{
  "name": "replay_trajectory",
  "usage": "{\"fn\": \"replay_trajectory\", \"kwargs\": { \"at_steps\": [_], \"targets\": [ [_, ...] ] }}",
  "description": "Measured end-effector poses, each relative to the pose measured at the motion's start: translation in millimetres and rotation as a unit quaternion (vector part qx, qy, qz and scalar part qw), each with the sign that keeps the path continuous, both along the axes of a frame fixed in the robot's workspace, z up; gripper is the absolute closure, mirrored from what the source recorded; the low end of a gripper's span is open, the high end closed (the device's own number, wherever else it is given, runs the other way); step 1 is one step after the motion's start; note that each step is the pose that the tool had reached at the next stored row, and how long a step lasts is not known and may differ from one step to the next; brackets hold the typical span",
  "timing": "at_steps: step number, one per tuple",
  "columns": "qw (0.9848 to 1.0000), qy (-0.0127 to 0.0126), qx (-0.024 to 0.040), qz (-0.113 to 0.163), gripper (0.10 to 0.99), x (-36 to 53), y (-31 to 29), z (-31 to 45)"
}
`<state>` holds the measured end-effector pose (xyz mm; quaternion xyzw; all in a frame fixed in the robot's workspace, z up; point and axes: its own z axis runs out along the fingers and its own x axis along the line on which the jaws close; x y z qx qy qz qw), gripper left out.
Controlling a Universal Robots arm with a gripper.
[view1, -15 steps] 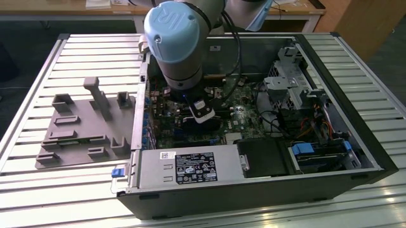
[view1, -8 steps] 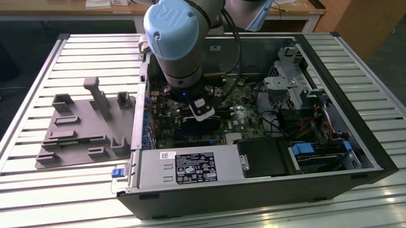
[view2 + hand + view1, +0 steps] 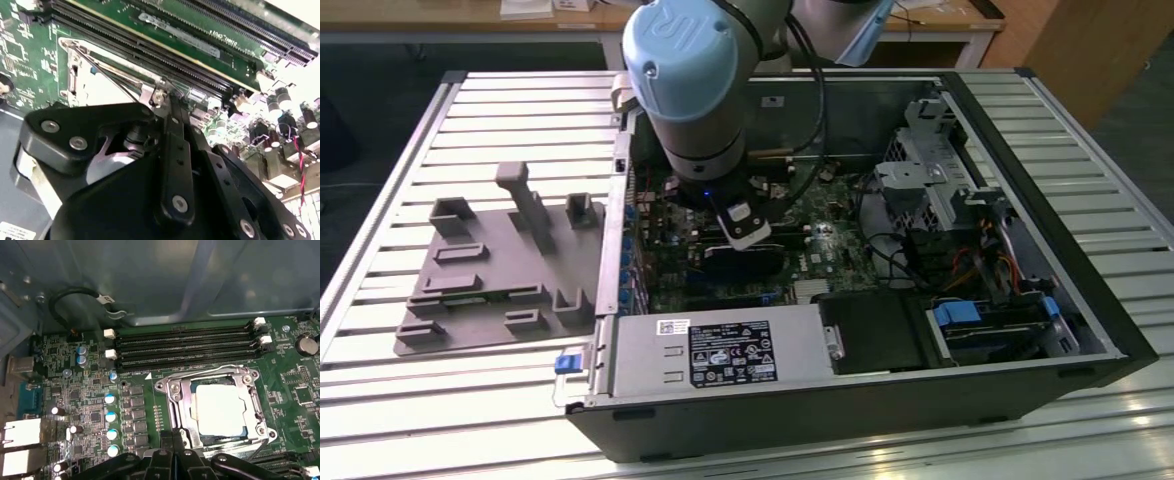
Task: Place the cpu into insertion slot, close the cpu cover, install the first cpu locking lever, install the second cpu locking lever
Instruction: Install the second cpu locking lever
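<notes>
Pincer: black two-fingered pincer (image 3: pixel 172 452), fingers pressed together with nothing between them, low over the near edge of the socket.
CPU: small square silver-topped chip (image 3: pixel 218 409) lies flat in the metal-rimmed insertion slot (image 3: pixel 172 407) on the green motherboard (image 3: pixel 90 405).
Cover: thin silver frame (image 3: pixel 252 402) lies down around the chip.
Case: open black computer tower (image 3: pixel 987 395) on the slatted metal tabletop (image 3: pixel 440 400).

The cpu (image 3: pixel 220 409) has a pale, smooth metal top with a dull sheen, and the cpu cover (image 3: pixel 177 407) around it is bright, polished silver metal. The motherboard (image 3: pixel 295 375) is glossy green board — its memory slots (image 3: pixel 185 342) look like matt black plastic with white clips. The gripper (image 3: pixel 167 150) is matt black, with shiny metal screws. In the exterior view the tabletop (image 3: pixel 414 400) is ribbed, brushed metal — and the fixture tray (image 3: pixel 494 270) on it looks like dull grey plastic.
</notes>
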<state>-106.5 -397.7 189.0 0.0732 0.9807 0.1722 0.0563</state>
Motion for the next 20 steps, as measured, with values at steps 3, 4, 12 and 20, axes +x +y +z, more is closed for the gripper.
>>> {"fn": "replay_trajectory", "kwargs": {
  "at_steps": [3,4,12,20],
  "targets": [
    [1.0000,0.0000,-0.0001,0.000,0.980,0.0,0.1,1.3],
    [1.0000,0.0000,-0.0001,0.000,0.980,0.0,0.1,3.3],
    [1.0000,-0.0002,0.0000,0.000,0.980,0.0,0.1,28.8],
    [0.9999,-0.0003,-0.0126,0.000,0.980,2.0,0.2,51.1]
  ]
}}
